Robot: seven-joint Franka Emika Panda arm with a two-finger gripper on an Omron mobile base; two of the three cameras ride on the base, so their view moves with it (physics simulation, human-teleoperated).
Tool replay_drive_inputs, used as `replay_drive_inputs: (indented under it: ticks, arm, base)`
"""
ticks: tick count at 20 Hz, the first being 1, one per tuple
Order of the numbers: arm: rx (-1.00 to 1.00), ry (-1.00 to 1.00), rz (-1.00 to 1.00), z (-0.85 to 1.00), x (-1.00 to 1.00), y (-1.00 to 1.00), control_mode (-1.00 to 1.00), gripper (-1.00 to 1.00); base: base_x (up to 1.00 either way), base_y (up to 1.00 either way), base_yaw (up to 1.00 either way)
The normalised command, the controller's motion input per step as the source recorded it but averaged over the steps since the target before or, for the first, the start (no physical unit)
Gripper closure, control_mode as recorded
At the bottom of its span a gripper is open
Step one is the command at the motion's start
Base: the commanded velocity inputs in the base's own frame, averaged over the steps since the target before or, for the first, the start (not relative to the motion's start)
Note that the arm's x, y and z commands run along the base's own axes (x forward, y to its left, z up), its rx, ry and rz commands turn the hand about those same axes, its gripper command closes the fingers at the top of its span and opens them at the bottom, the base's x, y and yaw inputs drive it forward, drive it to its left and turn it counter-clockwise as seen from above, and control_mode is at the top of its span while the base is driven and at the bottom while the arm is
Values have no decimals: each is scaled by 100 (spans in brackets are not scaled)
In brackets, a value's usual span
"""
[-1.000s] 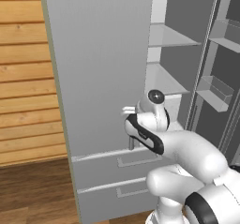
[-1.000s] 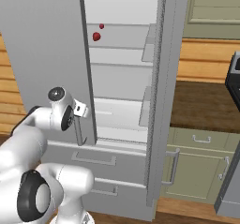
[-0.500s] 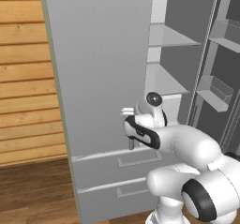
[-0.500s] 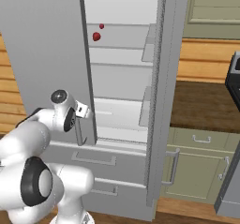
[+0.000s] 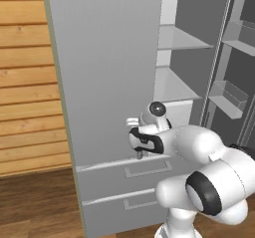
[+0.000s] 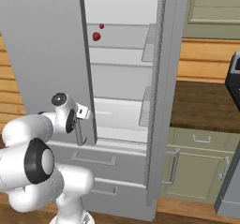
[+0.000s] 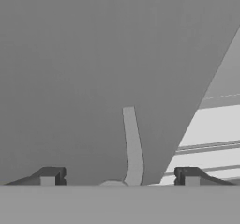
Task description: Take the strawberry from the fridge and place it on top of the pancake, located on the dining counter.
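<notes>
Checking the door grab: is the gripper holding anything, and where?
Nothing held: the open gripper straddles the fridge door handle near its upper end, fingers apart.

A rendered home kitchen. Shown by a tall light grey fridge (image 5: pixel 107 82) with two lower drawers (image 5: pixel 129 182), one door swung open on a white interior with shelves (image 6: pixel 124 68) and clear door bins (image 5: pixel 229 97). Marked further by horizontal wood-plank walls (image 5: pixel 30 82) and a dark wooden floor (image 5: pixel 35 202). Seen beside the fridge in the right base view: pale green base cabinets (image 6: pixel 197 171) with bar handles under a dark brown counter (image 6: pixel 201 103), a matching upper cabinet (image 6: pixel 213 7) on the wall, and the edge of a dark appliance (image 6: pixel 233 80) at the far right. Confirmed by small red fruit (image 6: pixel 96 36) on an upper fridge shelf.
</notes>
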Motion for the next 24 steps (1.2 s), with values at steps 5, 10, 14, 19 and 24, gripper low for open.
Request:
replay_drive_inputs:
  ticks: [5,10,14,19,24]
  arm:
    - [-1,0,0,-8,-6,1,-100,100]
    - [0,0,-3,0,-32,15,-100,100]
    - [0,0,-11,-1,-57,37,-100,100]
    - [0,0,-12,0,-64,46,-100,100]
    - [0,0,-11,0,-66,62,-100,100]
  base:
    - [0,0,0]
    - [0,0,0]
    - [0,0,0]
    - [0,0,0]
    - [0,0,0]
